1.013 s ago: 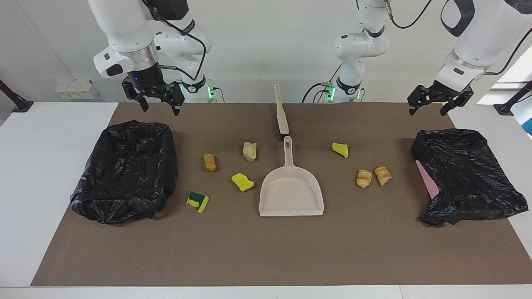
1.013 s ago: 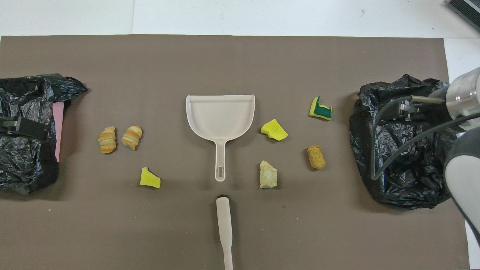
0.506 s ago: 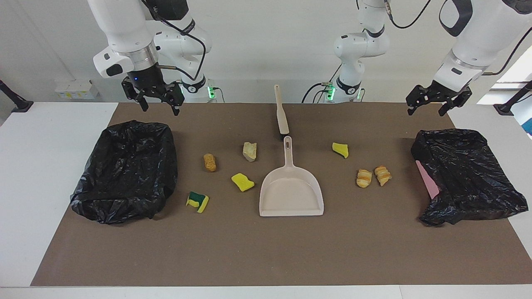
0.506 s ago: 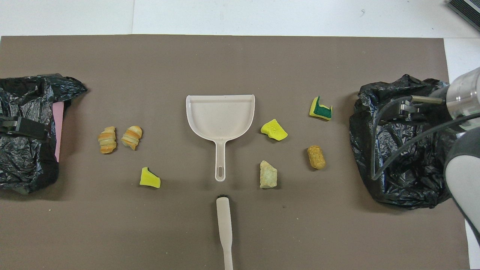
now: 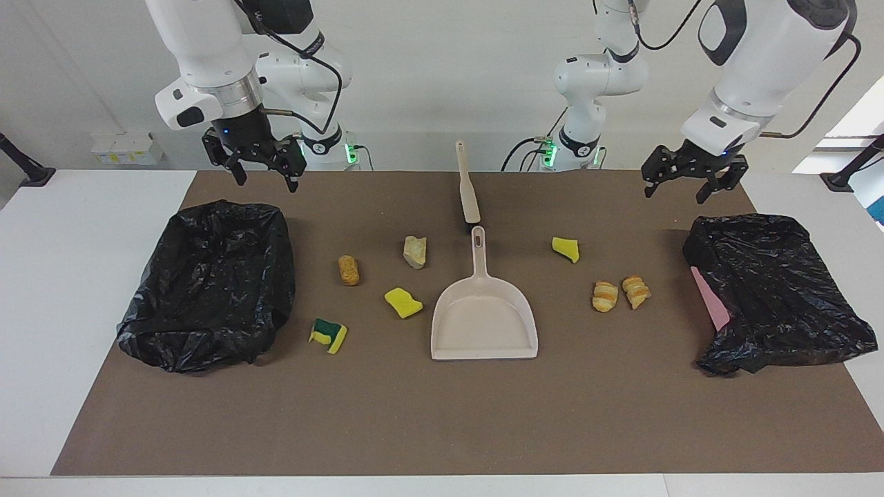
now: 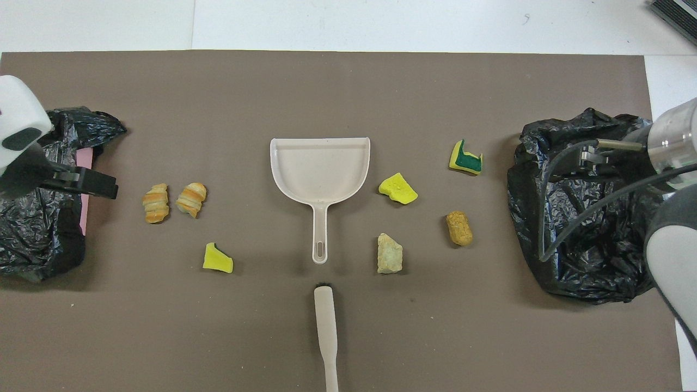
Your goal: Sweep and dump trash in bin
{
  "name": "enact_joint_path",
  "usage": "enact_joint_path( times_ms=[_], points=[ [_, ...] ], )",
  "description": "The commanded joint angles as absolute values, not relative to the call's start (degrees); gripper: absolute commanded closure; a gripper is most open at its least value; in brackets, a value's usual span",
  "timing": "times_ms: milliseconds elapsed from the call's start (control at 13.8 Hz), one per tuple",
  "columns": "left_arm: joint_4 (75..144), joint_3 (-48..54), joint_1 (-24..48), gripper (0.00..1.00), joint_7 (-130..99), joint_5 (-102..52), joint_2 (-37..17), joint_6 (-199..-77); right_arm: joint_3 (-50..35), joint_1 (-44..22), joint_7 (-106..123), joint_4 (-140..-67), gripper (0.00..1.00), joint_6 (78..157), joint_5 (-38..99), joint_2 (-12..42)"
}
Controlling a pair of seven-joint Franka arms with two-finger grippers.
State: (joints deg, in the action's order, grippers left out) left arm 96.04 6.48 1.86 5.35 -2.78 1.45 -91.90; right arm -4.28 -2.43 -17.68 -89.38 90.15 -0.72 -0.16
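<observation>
Several scraps of trash lie on the brown mat [image 5: 442, 414]: two croissant pieces [image 5: 605, 296] [image 6: 156, 203], a yellow sponge bit [image 5: 565, 249], a pale lump [image 5: 415, 251], a brown lump [image 5: 349, 270], a second yellow sponge [image 5: 402, 302] and a green-and-yellow sponge [image 5: 329, 335]. The beige dustpan [image 5: 483, 317] sits in the middle, with the brush [image 5: 468, 186] lying at its handle end, nearer to the robots. My left gripper [image 5: 680, 190] [image 6: 81, 181] hangs open and empty over the edge of the bag-lined bin [image 5: 773, 290]. My right gripper [image 5: 266, 172] waits open and empty over the other bin [image 5: 207, 283].
Both bins are lined with black bags, one at each end of the mat. The bin at the left arm's end shows a pink wall [image 5: 710, 297]. White tabletop [image 5: 69, 276] surrounds the mat.
My left arm has swung toward the middle of the table, bringing its gripper from the bin's outer part to the bin's edge nearest the croissant pieces. The right arm has barely moved.
</observation>
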Motion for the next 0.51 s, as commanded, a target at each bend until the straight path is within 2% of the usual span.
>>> enact_joint_path(
  times_ms=[0,217,434],
  points=[
    [107.88,5.8,6.93,0.0,5.36,-4.13,7.09,-98.41,-4.57,-1.32,-16.44,-90.79,0.0,92.01,0.79,-1.32],
    [121.34,5.71,11.58,0.0,5.19,-7.56,13.61,-105.45,-4.57,-1.49,-16.17,-90.97,0.0,92.55,0.7,-1.14],
    [127.78,5.71,17.11,0.0,2.74,-8.09,14.86,-109.24,-4.66,-2.02,-16.61,-92.81,0.0,97.63,0.79,-0.71]
  ],
)
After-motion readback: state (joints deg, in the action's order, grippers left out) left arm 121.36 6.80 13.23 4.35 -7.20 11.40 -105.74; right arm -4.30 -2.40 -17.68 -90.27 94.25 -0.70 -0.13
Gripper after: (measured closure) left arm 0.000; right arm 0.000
